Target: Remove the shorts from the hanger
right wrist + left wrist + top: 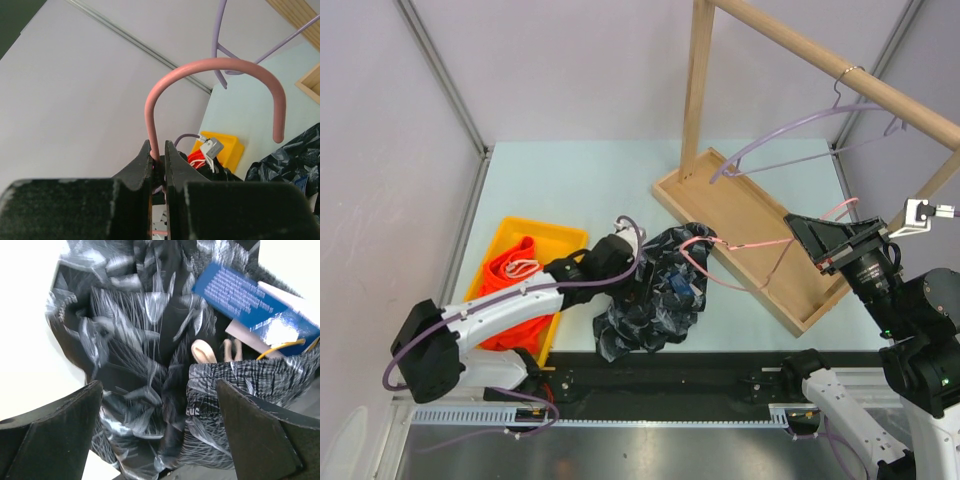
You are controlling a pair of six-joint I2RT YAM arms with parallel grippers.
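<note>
Dark, grey-mottled fabric: the patterned shorts (655, 300) lie crumpled on the table near its front edge. The left gripper (159, 410) hangs directly above them with jaws spread wide, holding nothing. A blue tag (240, 290) shows among the folds. To the left, the orange shorts (510, 275) are heaped in a yellow bin (560, 235).

Farther right, the right gripper (159, 155) is clamped on the neck of the pink hanger (200, 67). The hanger's far end overlaps the edge of the patterned shorts; whether it is caught in them cannot be told.

Beyond these, a wooden tray (740, 200) forms the rack's base, and a purple hanger (790, 130) hangs bare on the wooden rail (800, 50).

Handling: the cloth looks light, limp and likely to slide, so a pinch on a bunched fold or the waistband should hold best. The wire hanger is stiff and springy.
</note>
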